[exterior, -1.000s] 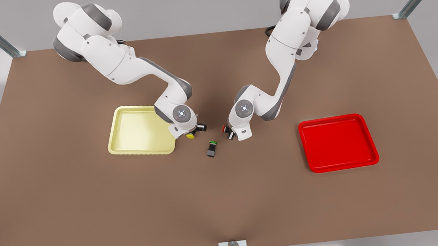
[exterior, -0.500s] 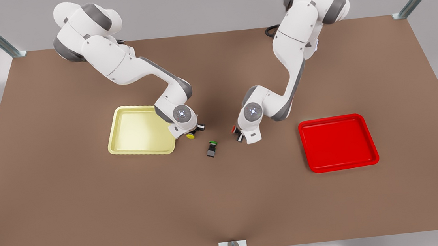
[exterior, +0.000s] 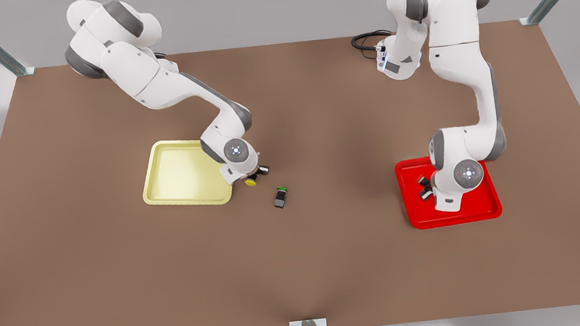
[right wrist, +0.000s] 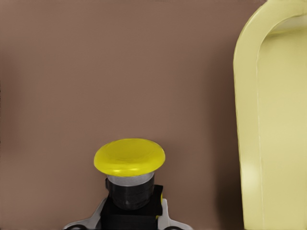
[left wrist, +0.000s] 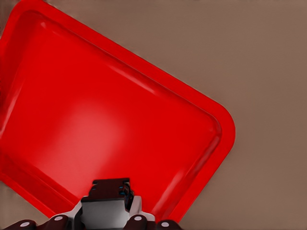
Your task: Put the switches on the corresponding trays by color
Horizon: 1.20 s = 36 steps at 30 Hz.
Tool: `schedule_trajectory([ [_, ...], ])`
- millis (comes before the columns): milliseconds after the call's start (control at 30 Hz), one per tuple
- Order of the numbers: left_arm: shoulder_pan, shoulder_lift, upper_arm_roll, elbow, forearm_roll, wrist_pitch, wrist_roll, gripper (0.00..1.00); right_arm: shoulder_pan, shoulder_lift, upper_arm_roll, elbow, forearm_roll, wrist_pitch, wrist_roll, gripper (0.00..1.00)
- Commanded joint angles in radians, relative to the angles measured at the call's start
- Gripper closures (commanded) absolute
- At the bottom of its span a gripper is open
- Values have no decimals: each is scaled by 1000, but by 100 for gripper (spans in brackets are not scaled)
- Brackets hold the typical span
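Although the left gripper [exterior: 423, 189] is hanging over the red tray [exterior: 487, 207], its jaws are closing on a dark switch body [left wrist: 111, 188] whose cap is hidden, so the red switch's colour is not showing. Nearer the table's middle, a green-capped switch [exterior: 280, 197] is lying on its side on the brown table [exterior: 122, 283], its cap pointing toward the far edge. The right gripper [exterior: 255, 175] is pinching the yellow switch [right wrist: 129, 163] by its dark body just beside the yellow tray [exterior: 159, 195], over bare table, with its long axis running away from the fingers, which are largely cut off.
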Motion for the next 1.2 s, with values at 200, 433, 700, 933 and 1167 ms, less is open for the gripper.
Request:
schedule_trajectory([
  [200, 107, 95, -1, 1, -53, 98, 182, 46, -78, -105, 21, 16, -13, -134, -61, 51],
  [433, 105, 100, 0, 4, -83, 79, 201, 0, -145, -137, 20, -20, -13, -214, -130, 51],
  [700, 94, -83, -5, 409, -64, -293, 587, 0, -202, -160, 18, -98, -14, -234, -156, 40],
  [933, 285, -335, -359, 400, 154, -371, 656, 0, -233, -163, 17, -96, -14, -253, -158, 16],
  [1167, 298, -434, -403, 394, 157, -423, 656, 0, -226, -438, -167, 193, 196, -552, -585, 0],
])
